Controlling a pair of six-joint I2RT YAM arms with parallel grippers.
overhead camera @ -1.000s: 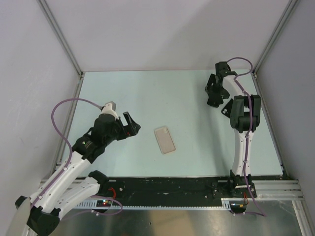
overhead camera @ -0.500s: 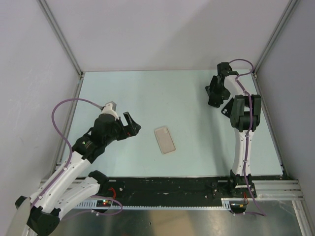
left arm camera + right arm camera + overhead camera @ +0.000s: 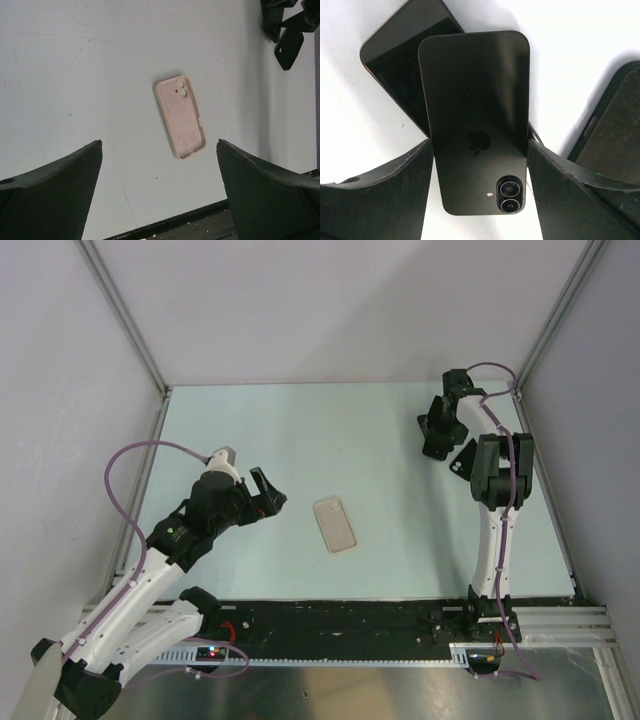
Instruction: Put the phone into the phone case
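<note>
Open table (image 3: 300, 440) around pink case (image 3: 335, 525), black case (image 3: 610, 135) just beside phone (image 3: 475, 115)

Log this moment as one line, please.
right gripper: shut on phone | left gripper: open, apart from pink case | pink case: empty, flat on table | phone: not cased

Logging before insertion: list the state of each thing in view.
Phone: gripped, back facing wrist camera.
Pink case: empty, flat, open side up.
Black case: lying flat, near right gripper.
Left gripper: open, empty.
Right gripper: shut on phone.
</note>
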